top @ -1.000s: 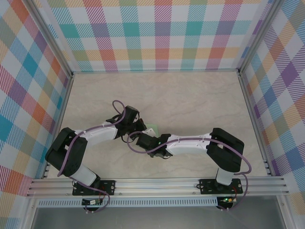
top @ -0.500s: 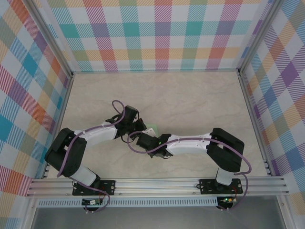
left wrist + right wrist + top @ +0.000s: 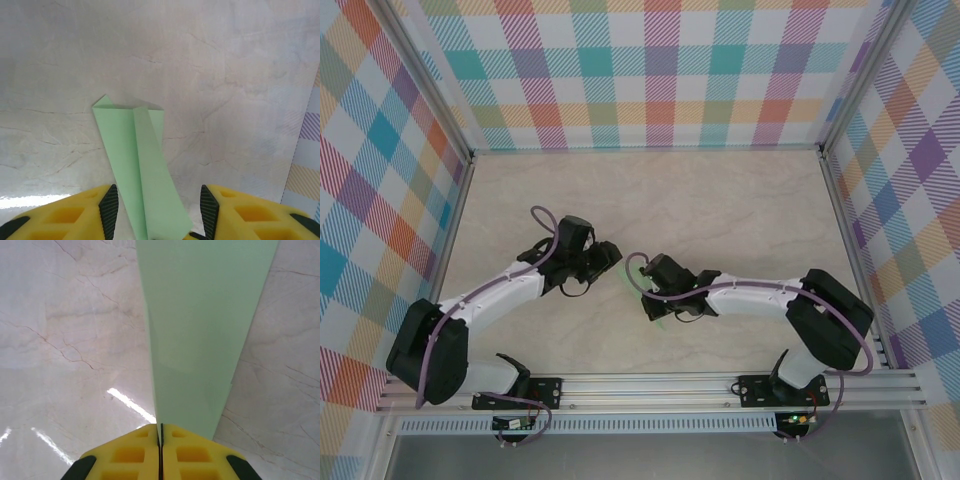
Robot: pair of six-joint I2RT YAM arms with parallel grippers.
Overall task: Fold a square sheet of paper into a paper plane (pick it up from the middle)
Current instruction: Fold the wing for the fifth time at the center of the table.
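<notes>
Right wrist: right tool pinches paper plane.

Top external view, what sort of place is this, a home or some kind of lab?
Most likely a lab robot cell, not a home: an aluminium frame boxes in a marble-look tabletop, and plaid backdrop panels stand as its walls.
</notes>
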